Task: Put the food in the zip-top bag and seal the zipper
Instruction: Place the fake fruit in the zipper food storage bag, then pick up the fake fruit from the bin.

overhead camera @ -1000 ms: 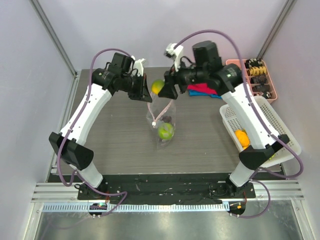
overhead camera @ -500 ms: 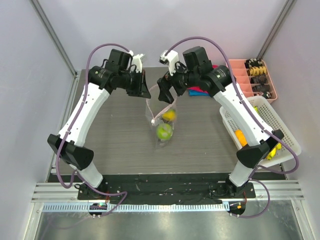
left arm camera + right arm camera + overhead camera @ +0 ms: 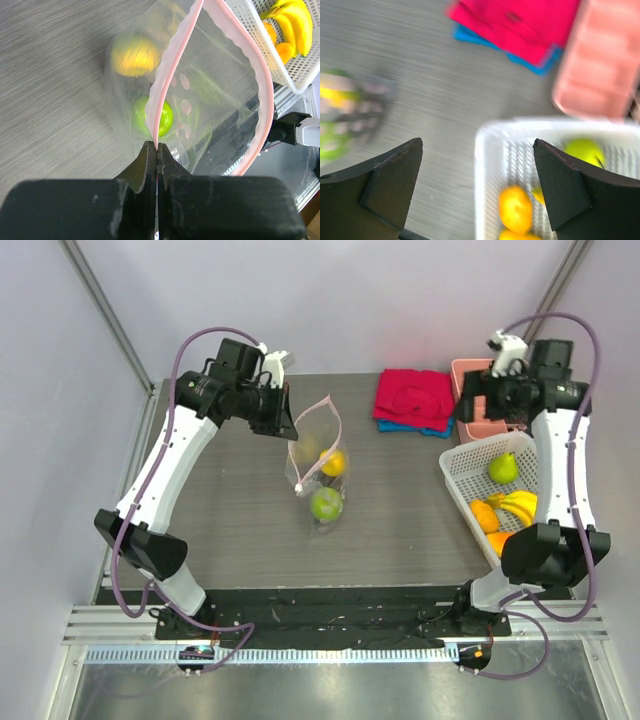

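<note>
- Grey wood-grain bench (image 3: 230, 510) between pale walls, both arm bases bolted at its near edge.
- On the left, upper link sloping up and away from the base, forearm bent inward toward the middle, wrist tipped over the far half of the bench.
- Left end effector (image 3: 157, 147) closed tight on the zipper (image 3: 170, 60), flat black fingers (image 3: 137, 170) pressed together with the pink strip nipped between the tips.
- Zip-top bag (image 3: 318, 470) near the middle of the bench, held up by that one pinched spot, mouth gaping in a wide pink loop, lower end down on the bench.
- Inside the bag: round green fruit (image 3: 326, 504) toward the bottom, yellow-orange fruit (image 3: 334, 462) just above it, both seen through the clear plastic.
- On the right, arm standing tall from its base, stretched toward the far right corner, wrist turned inward above the far rim of the white basket (image 3: 455, 485).
- Right end effector (image 3: 477, 145) spread wide, nothing between the fingers, well apart from the bag; looks down on the basket corner, bare bench and the edge of the pink tray (image 3: 466, 430).
- In the basket: second green fruit (image 3: 503, 468), bananas (image 3: 520, 502), oranges (image 3: 483, 515).
- Just left of the tray: red cloth (image 3: 413, 395) folded over blue cloth (image 3: 425, 429).
</note>
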You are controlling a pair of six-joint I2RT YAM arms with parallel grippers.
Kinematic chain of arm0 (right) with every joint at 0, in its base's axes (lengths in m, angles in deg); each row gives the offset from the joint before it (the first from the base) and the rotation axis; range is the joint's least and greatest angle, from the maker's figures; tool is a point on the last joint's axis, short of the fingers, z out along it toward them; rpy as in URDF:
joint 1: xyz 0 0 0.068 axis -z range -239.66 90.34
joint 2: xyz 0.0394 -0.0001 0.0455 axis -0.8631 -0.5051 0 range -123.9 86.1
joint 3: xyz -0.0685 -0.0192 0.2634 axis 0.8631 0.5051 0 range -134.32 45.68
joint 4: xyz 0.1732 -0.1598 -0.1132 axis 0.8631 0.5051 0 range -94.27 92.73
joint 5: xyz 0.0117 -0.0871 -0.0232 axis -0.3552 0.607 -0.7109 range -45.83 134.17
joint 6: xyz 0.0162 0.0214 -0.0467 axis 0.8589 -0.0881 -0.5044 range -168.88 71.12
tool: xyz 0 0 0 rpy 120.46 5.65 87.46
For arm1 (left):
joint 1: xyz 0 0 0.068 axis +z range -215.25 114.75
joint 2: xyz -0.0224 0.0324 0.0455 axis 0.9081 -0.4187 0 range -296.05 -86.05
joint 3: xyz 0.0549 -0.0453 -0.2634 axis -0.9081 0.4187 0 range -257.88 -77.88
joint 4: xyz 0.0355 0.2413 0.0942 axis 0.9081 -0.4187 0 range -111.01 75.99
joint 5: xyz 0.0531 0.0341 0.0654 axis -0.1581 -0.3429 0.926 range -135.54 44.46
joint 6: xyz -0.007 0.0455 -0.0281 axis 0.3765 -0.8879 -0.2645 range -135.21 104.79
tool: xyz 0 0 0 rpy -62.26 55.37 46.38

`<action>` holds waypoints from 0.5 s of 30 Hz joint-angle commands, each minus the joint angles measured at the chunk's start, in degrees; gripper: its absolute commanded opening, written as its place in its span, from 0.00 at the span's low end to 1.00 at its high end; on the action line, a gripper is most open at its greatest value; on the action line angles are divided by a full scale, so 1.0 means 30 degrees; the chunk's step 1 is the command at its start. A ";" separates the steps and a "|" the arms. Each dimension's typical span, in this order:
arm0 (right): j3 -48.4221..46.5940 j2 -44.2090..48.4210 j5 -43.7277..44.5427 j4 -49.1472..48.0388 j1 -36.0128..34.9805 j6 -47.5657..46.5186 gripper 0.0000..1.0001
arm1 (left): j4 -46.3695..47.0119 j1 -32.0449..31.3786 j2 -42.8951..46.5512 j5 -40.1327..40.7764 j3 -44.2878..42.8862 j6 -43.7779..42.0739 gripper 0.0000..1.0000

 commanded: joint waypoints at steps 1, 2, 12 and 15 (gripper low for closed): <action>0.1710 -0.0010 -0.0271 0.0351 0.4537 -0.1827 0.95 | 0.0201 -0.0027 0.0427 -0.0118 -0.0821 -0.0320 0.00; 0.2206 -0.0477 0.0021 0.0264 0.5189 -0.2122 0.95 | 0.0230 -0.0027 0.0427 -0.0117 -0.0792 -0.0320 0.00; 0.6164 -0.2617 0.4593 -0.4362 0.6543 -0.4175 0.95 | 0.0904 -0.0027 0.0457 -0.0322 -0.0206 -0.0056 0.00; 0.6313 -0.3786 0.5179 -0.5330 0.6543 -0.4262 0.95 | 0.0962 -0.0027 0.0486 -0.0381 -0.0118 -0.0027 0.00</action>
